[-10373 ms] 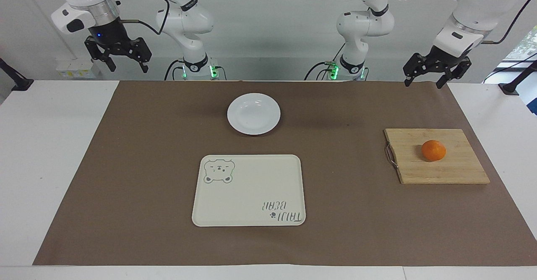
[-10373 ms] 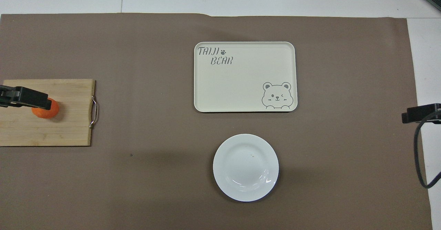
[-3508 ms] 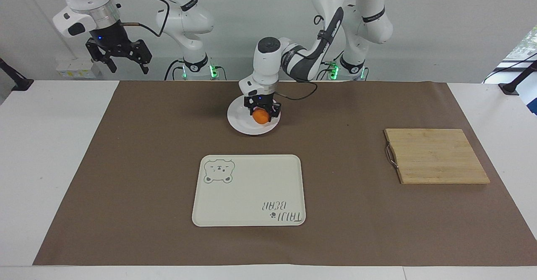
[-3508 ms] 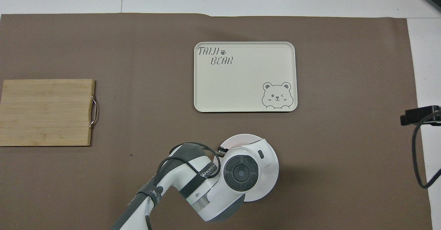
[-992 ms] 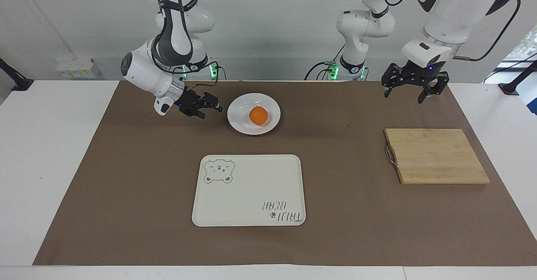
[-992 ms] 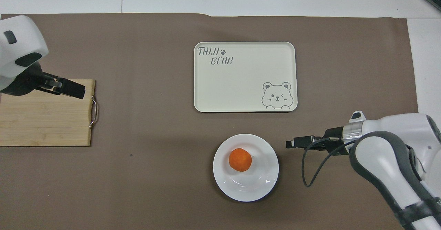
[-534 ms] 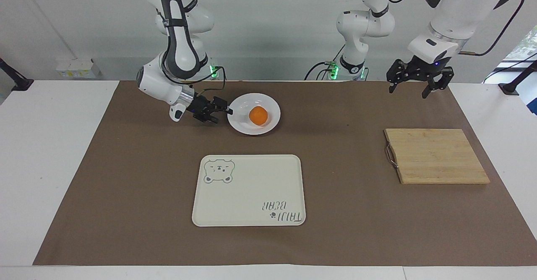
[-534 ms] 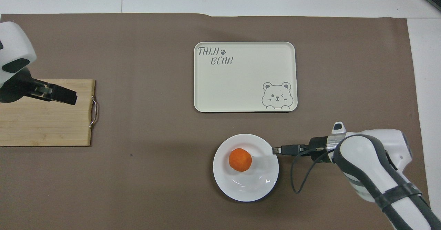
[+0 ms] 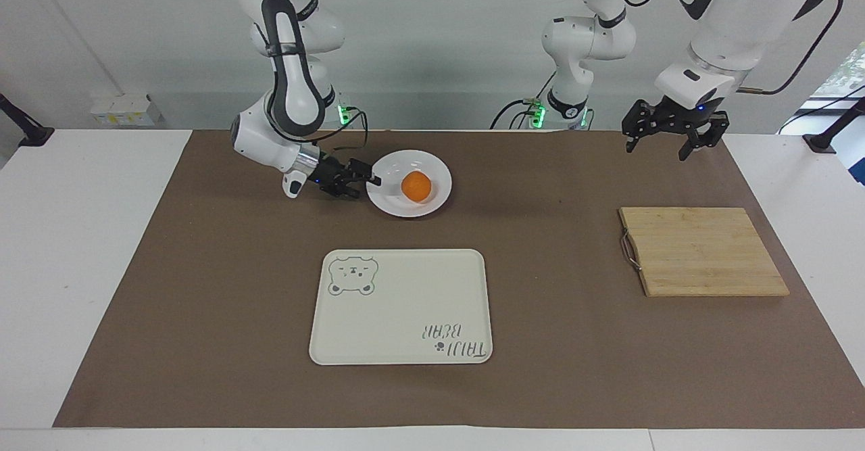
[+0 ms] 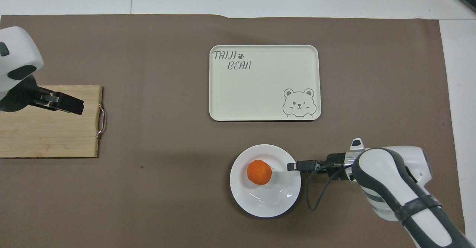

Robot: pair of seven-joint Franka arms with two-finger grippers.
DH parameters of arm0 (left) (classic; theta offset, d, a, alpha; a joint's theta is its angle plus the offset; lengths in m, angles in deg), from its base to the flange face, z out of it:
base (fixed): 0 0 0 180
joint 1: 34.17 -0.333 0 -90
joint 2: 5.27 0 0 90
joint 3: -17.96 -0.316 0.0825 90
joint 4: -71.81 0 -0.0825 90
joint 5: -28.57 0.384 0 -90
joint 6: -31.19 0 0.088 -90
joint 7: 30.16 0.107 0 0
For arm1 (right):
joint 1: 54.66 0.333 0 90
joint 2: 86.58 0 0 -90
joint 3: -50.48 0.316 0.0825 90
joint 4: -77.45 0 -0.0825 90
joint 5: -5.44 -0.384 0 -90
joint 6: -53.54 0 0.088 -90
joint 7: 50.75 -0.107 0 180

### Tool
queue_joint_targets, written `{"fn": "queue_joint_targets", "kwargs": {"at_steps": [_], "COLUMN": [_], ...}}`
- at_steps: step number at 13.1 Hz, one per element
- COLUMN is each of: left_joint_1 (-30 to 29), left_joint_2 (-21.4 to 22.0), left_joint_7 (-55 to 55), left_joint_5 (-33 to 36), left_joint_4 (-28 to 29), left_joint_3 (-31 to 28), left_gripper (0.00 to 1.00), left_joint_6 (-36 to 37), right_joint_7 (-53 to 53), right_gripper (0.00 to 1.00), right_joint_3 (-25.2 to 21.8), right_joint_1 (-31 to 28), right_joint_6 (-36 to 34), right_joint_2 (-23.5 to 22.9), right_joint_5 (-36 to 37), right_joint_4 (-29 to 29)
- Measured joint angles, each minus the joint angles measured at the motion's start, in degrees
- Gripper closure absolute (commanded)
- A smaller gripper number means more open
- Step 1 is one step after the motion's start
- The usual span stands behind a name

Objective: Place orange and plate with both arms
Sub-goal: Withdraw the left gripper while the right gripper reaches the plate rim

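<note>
The orange (image 9: pixel 416 186) (image 10: pixel 259 172) sits in the well of the plate (image 9: pixel 439 196) (image 10: pixel 275 203), a little off centre. The plate rests on the brown mat (image 9: pixel 203 302) (image 10: pixel 167 73) that covers the worktop (image 9: pixel 67 234), nearer to the robots than the tray (image 9: pixel 405 316) (image 10: pixel 260 92). Taking the overhead view as a clock face centred on the plate, the tray lies at 12 o'clock, apart from it, and the board (image 9: pixel 703 251) (image 10: pixel 48 129) lies toward 10 o'clock, well apart, at the left arm's end of the worktop.

The right gripper (image 9: pixel 368 182) (image 10: pixel 292 165) is low and turned sideways, coming in at the plate's 3 o'clock edge in that same view. Its jaws are spread, with the tips at the plate's rim; whether they touch the rim cannot be told. They hold nothing. The orange lies apart from them.

The left gripper (image 9: pixel 665 145) (image 10: pixel 72 106) hangs up in the air at the left arm's end of the worktop, its jaws apart and empty. From overhead it covers part of the board, near the metal handle (image 9: pixel 629 249) (image 10: pixel 101 121). The left arm waits there.
</note>
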Motion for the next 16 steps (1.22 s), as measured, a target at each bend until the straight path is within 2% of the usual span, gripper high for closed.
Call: {"fn": "queue_joint_targets", "kwargs": {"at_steps": [4,6,7,12,13,16], "left_joint_1": [0.00,0.00,0.00,-0.04,-0.06,-0.10], "left_joint_2": [0.00,0.00,0.00,1.24,1.52,1.68], "left_joint_7": [-0.02,-0.02,-0.02,-0.06,-0.06,-0.06], "left_joint_5": [0.62,0.64,0.64,0.65,0.65,0.65], "left_joint_4": [0.10,0.10,0.10,-0.63,-0.63,-0.62], "left_joint_3": [0.15,0.17,0.17,-0.33,-0.60,-0.90], "left_gripper": [0.00,0.00,0.00,0.00,0.00,0.00], "left_joint_6": [0.00,-0.02,-0.04,-0.15,-0.15,-0.15], "right_joint_7": [0.18,1.01,1.03,0.92,0.92,0.89], "right_gripper": [0.00,0.36,0.49,0.96,1.00,1.00], "right_joint_3": [0.07,-0.07,-0.14,-0.26,-0.27,-0.26], "right_joint_1": [3.69,3.68,3.65,3.55,3.55,3.57], "right_joint_6": [3.30,3.30,3.31,3.35,3.35,3.05], "right_joint_2": [-0.02,-0.02,-0.02,-0.06,-0.06,0.14], "right_joint_5": [-2.83,-2.90,-2.91,-3.06,-3.07,-3.38], "right_joint_4": [-1.42,-2.05,-2.14,-2.53,-2.55,-2.52]}}
